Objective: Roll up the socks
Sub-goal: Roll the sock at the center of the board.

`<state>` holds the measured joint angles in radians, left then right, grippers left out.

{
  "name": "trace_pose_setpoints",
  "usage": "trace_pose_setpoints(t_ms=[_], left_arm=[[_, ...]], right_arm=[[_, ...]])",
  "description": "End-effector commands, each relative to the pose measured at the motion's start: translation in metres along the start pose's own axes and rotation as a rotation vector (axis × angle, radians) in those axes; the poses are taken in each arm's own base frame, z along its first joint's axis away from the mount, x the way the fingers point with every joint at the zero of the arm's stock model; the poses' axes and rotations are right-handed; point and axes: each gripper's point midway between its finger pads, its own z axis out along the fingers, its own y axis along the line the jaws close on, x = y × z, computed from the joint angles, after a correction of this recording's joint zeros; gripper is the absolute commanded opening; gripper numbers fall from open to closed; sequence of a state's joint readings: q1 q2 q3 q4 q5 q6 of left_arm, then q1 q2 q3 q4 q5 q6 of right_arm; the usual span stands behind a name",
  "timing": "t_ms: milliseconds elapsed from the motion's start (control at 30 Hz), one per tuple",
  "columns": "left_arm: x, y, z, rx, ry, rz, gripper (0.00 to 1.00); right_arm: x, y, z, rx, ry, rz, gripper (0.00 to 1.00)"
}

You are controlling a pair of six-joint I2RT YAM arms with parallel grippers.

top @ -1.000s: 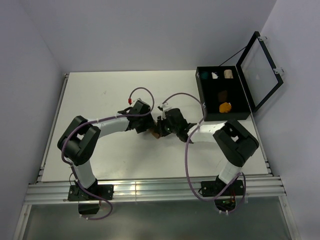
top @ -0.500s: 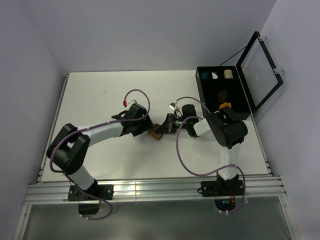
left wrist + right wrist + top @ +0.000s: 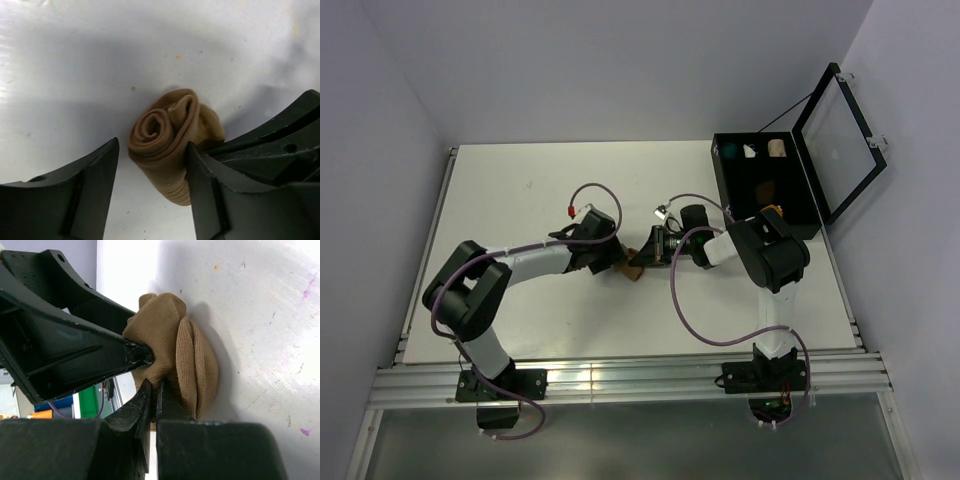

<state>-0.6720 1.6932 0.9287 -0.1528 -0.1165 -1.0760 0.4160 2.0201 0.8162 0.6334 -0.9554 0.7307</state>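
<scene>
The tan sock [image 3: 633, 269] lies on the white table [image 3: 520, 200] between my two grippers, rolled into a spiral [image 3: 167, 135]. My left gripper [image 3: 152, 146] is open around the roll; its right finger [image 3: 215, 195] touches the roll and its left finger stands apart. My right gripper [image 3: 154, 388] is shut, pinching an outer fold of the tan sock [image 3: 185, 355], with the left gripper's finger [image 3: 75, 340] pressing the other side. The dark brown sock [image 3: 766, 187] and the mustard-orange sock [image 3: 773, 210] lie in the black case, the orange one partly hidden by my right arm.
The black case [image 3: 722, 190] stands open at the back right, its lid [image 3: 840, 135] tilted outward. Small teal [image 3: 729, 152], white [image 3: 750, 151] and cream [image 3: 777, 147] bundles sit in its far compartments. Purple cables loop over both arms.
My right arm has swung its elbow toward the case and turned its wrist, so the gripper now reaches the sock from the right. My left arm has shifted slightly. The sock stays in place.
</scene>
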Motion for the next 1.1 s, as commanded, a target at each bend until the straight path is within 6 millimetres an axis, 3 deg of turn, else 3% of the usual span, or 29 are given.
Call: trace_pose_setpoints(t_ms=[0, 200, 300, 333, 467, 633, 800, 1067], left_arm=[[-0.003, 0.000, 0.009, -0.037, -0.007, 0.007, 0.59], [0.007, 0.010, 0.015, -0.088, 0.042, 0.032, 0.36], [0.010, 0.014, 0.016, -0.111, 0.063, 0.057, 0.34], [0.011, 0.016, 0.016, -0.119, 0.070, 0.071, 0.34], [0.016, 0.020, 0.017, -0.135, 0.103, 0.103, 0.34], [0.017, 0.016, 0.016, -0.120, 0.118, 0.119, 0.34], [0.017, 0.011, 0.017, -0.108, 0.125, 0.124, 0.34], [0.017, 0.011, 0.016, -0.106, 0.129, 0.125, 0.34]], right_arm=[[0.033, -0.043, -0.001, 0.156, 0.062, 0.095, 0.00], [0.022, -0.038, -0.009, 0.214, 0.012, 0.009, 0.02], [0.014, -0.031, -0.014, 0.270, -0.033, -0.087, 0.21], [0.011, -0.021, -0.016, 0.278, -0.043, -0.150, 0.32], [-0.007, -0.012, -0.031, 0.425, -0.163, -0.328, 0.49], [-0.027, 0.016, -0.050, 0.575, -0.297, -0.563, 0.54], [-0.019, 0.041, -0.038, 0.647, -0.322, -0.753, 0.57], [-0.005, 0.034, -0.010, 0.735, -0.228, -0.906, 0.57]])
